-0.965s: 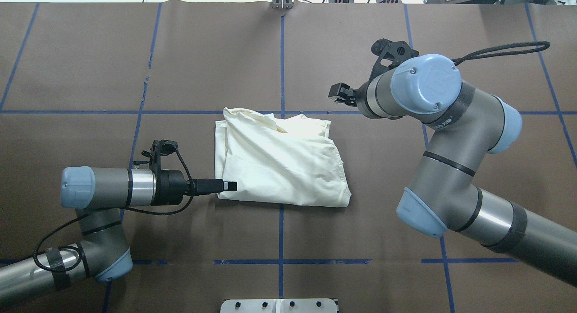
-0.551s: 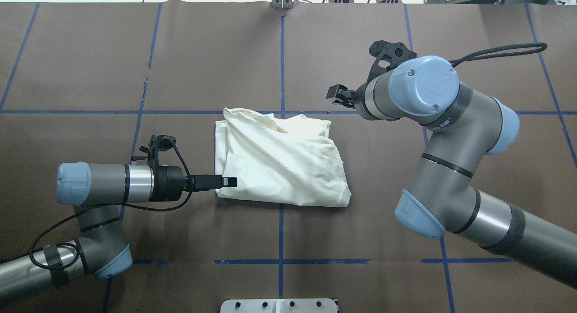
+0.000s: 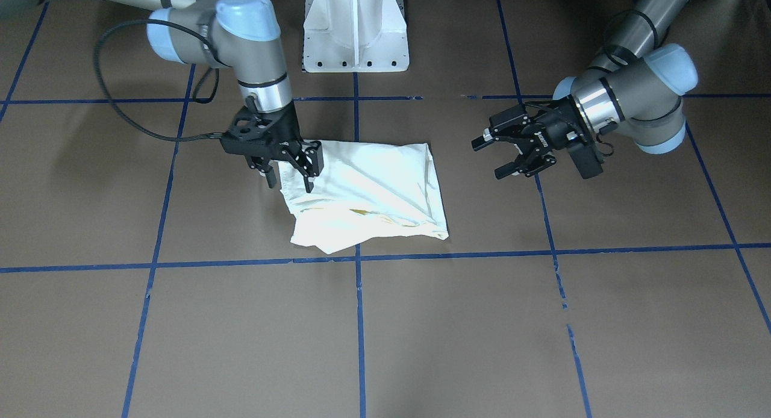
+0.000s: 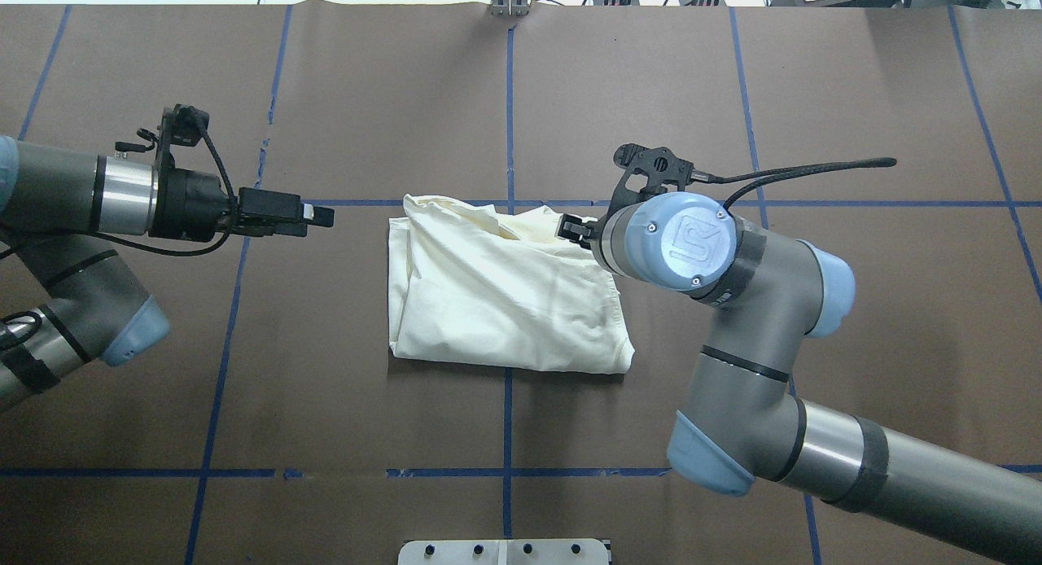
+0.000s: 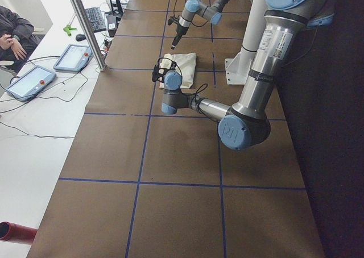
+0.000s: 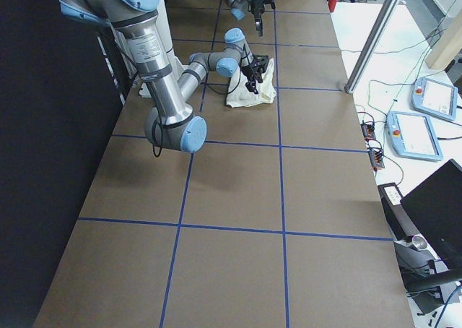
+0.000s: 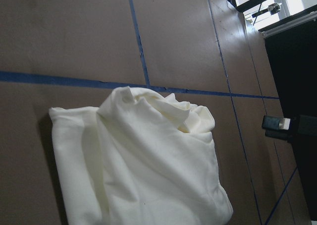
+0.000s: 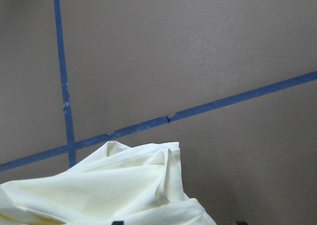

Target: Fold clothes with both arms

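1. Nearest me, centre of the near table edge: white metal base plate [image 4: 505, 551].
2. Brown paper-covered table [image 4: 733, 85], gridded with blue tape lines [image 4: 507, 418].
3. Centre: cream-white cloth T-shirt [image 4: 505, 296], plain side up, lying as a rough rectangular bundle. I judge the main folds done. Its far edge is lumpy, so a tidy-up or a last fold remains.
4. At the shirt's far right corner: right black claw gripper [image 3: 292, 176], pointing down. Its jaws are spread wide astride the cloth edge and grip nothing. I cannot tell whether the tips touch fabric.
5. Far left: left black claw gripper [image 3: 491, 159], jaws wide, empty, well apart from the shirt and about level with its far edge.

Room: I see open paper left of the shirt and beyond it. The grey right arm [image 4: 733, 370] crowds the right side.
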`<state>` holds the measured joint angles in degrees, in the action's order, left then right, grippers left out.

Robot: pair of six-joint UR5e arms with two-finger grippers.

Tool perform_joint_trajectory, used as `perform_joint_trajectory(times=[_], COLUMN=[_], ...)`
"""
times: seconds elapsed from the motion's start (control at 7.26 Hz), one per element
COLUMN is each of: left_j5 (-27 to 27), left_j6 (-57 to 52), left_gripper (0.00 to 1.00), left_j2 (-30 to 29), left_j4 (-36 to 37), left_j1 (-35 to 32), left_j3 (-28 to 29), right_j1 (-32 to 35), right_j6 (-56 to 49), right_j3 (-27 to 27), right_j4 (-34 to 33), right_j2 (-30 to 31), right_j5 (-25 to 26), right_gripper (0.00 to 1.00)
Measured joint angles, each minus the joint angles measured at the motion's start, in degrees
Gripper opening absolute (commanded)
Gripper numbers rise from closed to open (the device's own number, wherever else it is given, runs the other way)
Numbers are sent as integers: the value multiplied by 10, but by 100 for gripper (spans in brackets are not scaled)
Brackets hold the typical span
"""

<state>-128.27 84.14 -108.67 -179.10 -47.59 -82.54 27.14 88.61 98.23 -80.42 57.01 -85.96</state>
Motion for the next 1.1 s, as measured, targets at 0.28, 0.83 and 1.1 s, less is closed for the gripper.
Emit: perform_joint_trajectory(times=[0.28,0.83,1.1], left_j5=[-5,-3,-2], left_j6=[-4,-5,-5], left_gripper=[100,100,100], left_j2=[1,1,1], left_j4=[0,0,0], left_j1=[-5,-5,-5], left_j3=[1,2,2], right_j1=[-10,-20,-23], right_j6=[18,25,31], right_j3=[-52,-65,-67], right_j4=[1,-1,0], right_j2=[-29,-33,-33], right_j5=[21,27,28], right_gripper=[70,7,0])
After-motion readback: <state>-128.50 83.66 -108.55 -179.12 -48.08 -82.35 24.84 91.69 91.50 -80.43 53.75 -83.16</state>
